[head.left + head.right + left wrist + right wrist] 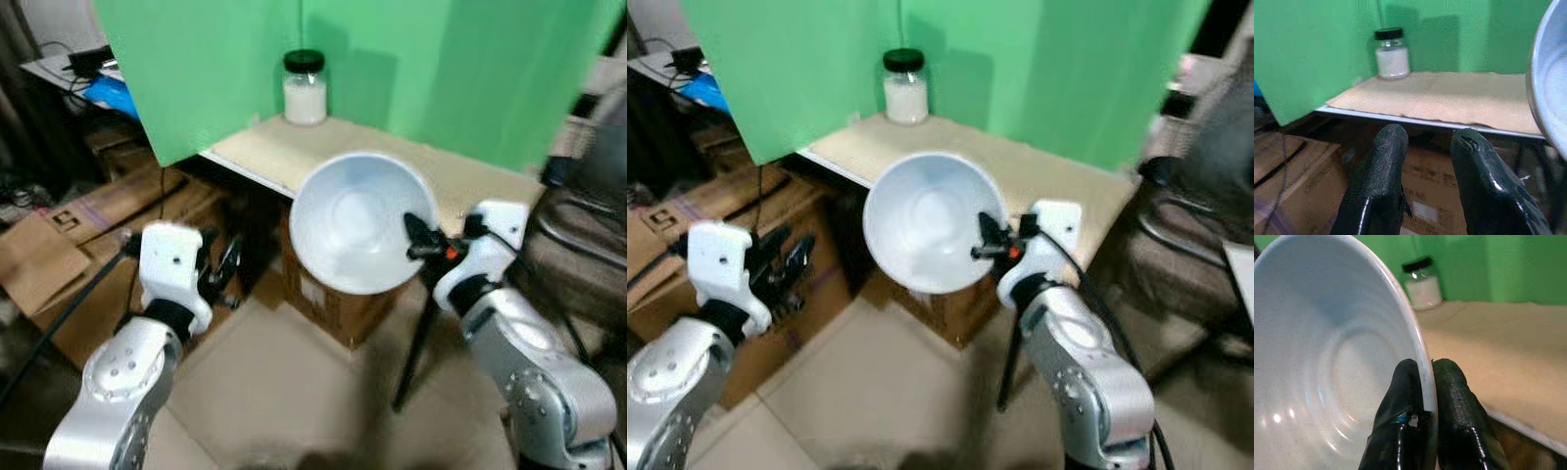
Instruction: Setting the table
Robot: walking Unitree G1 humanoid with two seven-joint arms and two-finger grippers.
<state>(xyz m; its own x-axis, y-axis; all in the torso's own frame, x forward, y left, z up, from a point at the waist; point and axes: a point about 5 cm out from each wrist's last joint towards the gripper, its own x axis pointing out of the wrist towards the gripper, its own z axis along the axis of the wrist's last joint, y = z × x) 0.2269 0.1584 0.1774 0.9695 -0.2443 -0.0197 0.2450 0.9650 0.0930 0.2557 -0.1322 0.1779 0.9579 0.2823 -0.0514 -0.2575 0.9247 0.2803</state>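
A white bowl (353, 220) hangs tilted in the air in front of the table's near edge, its inside facing me. My right gripper (419, 245) is shut on the bowl's right rim, one finger inside and one outside (1422, 406). The beige-topped table (265, 152) stands ahead, backed by green panels. A glass jar (305, 88) with a black lid and white contents stands at the table's far corner. My left gripper (223, 269) is low at the left, open and holding nothing, with its fingers (1381, 171) pointing toward the table edge.
Cardboard boxes (108, 211) lie on the floor to the left, and another box (333, 299) sits under the table. A black table leg (416, 343) stands below the bowl. A dark chair (578, 225) is at the right. Green panels (392, 59) wall the table's back.
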